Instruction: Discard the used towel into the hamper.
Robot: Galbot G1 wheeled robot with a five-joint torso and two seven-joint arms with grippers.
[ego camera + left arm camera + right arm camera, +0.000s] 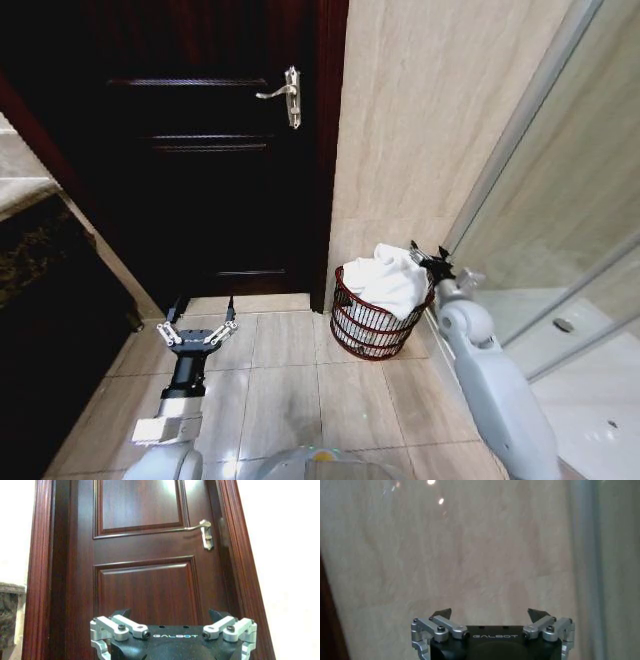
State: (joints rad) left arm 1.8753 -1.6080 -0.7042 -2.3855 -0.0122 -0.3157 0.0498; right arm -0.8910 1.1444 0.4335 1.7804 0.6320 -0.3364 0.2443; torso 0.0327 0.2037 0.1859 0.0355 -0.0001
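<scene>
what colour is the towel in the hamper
White; the towel heaped in the hamper shows best in the head view.

Hamper point(375, 322) interior hidden under towel point(385, 280); door point(200, 140) top cut off.

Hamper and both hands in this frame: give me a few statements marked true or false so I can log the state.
1. The white towel lies in the hamper. True.
2. The right hand is shut on the towel. False: it is open and empty, beside the hamper's rim.
3. The left hand is open, over the floor before the door. True.
4. The hamper stands in front of the door. False: it stands against the beige wall beside it.
</scene>
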